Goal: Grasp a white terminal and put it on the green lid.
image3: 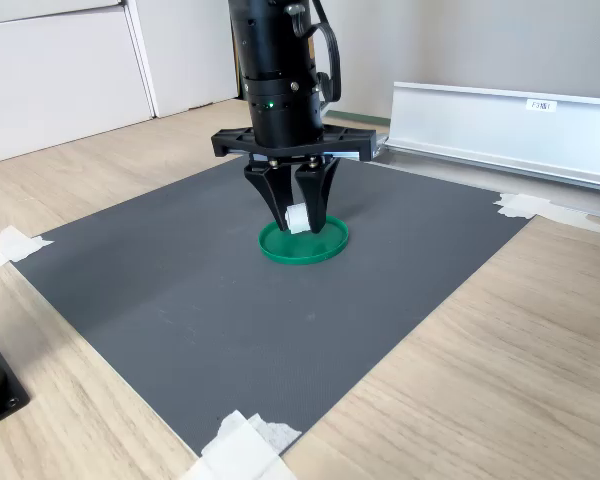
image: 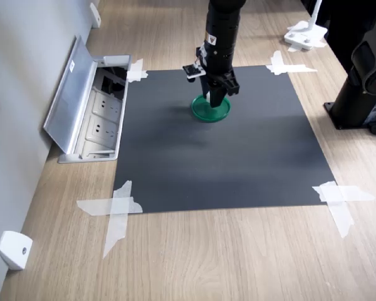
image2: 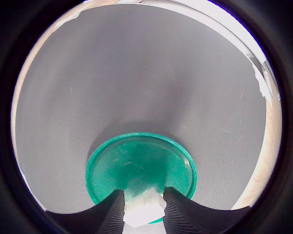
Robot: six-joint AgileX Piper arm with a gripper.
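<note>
Taped dark mat [image: 225, 157] on wood table [image: 238, 257], wall [image: 19, 75] adj.

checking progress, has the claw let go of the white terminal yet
No, in the wrist view the white terminal sits pinched between the claw fingers, above the green lid.

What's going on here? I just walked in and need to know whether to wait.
A single robot arm's tool is shut on the white terminal, a tiny plastic block pinched between its fingers. It hangs directly over the green lid, which lies on a dark mat taped to a wooden table. In the wrist view the terminal sits above the lid's surface; whether it touches cannot be told. It has not been released.
</note>
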